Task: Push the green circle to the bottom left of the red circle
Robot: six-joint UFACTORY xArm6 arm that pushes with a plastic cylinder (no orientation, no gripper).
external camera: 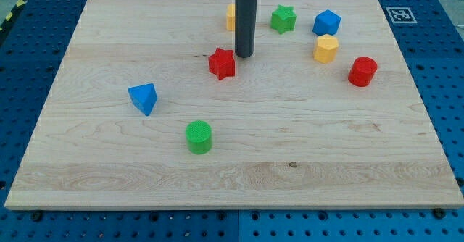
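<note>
On the pale wooden surface [87, 169], seen from the one camera, the green plastic circle block [199, 137] stands toward the view's bottom, left of centre. The red plastic circle block [362, 71], my landmark here, sits far to the view's right and somewhat higher; the green circle is well apart from it, down and to its left, but much too far off to count as placed.

The dark rod comes down from the view's top, and my tip [243, 56] rests well to the left of the red circle, just beside the upper right of a red star block [222, 64], possibly touching it, though the angle makes that hard to judge. There are no fingers on this rig, so nothing is grasped or released.

Left and a little above the red circle lies a yellow hexagonal block [326, 48], with a blue block [327, 22] above that and a green star block [283, 18] further left. A yellow block [230, 16] hides partly behind the rod. A blue triangular block [143, 98] lies far left of the red circle.

The risk I judge: dragging the red star along as the tip leaves, or overshooting the long push so the green circle knocks the red circle.

A black-and-white fiducial marker [398, 14] sits above the red circle; no readable writing.
</note>
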